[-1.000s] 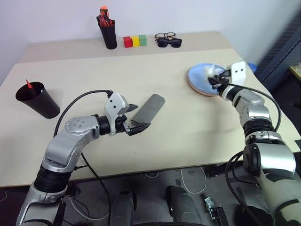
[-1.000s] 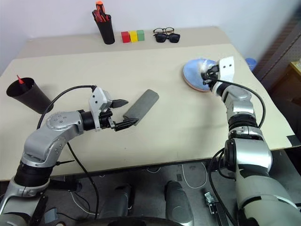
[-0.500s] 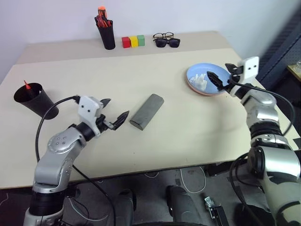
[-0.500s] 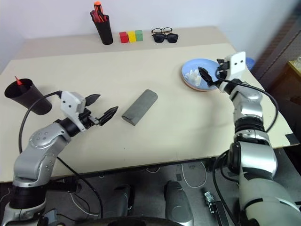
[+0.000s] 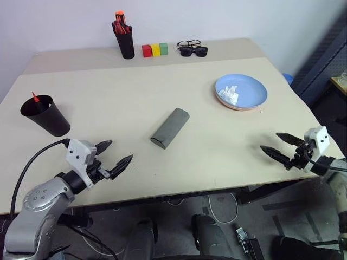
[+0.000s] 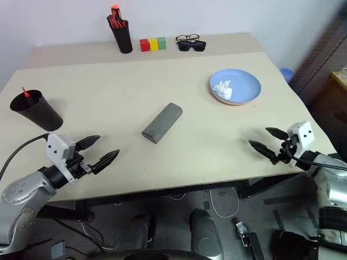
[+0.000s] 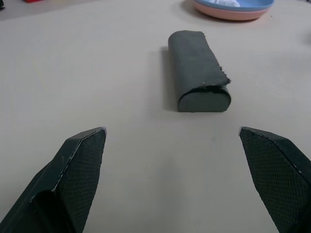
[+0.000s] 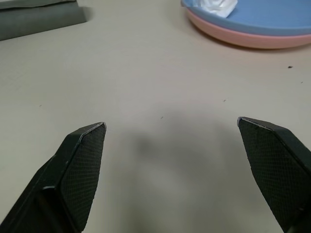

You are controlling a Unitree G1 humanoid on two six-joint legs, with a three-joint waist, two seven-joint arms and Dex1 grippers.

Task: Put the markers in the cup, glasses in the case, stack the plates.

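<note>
The grey case (image 5: 170, 127) lies shut mid-table, and what is inside it is hidden. The light blue plate (image 5: 249, 89) rests on the salmon pink plate (image 8: 228, 41) at the right. A marker's red tip (image 5: 33, 97) pokes out of the wide black cup (image 5: 46, 116) at the left. Thin dark-framed glasses (image 5: 189, 43) lie at the far edge. My left gripper (image 5: 120, 151) hovers open near the front edge, short of the case. My right gripper (image 5: 270, 142) is open too, at the front right, well short of the plates.
White crumpled paper (image 5: 229, 93) sits in the blue plate. At the back stand a black pen holder (image 5: 125, 40) with red-orange pens, three coloured blocks (image 5: 155, 49) and black sunglasses (image 5: 194, 50). The table's front edge (image 5: 206, 187) runs just below both grippers.
My right gripper opened, left the plates and pulled back to the front right. My left gripper drew away from the case toward the front left, staying open.
</note>
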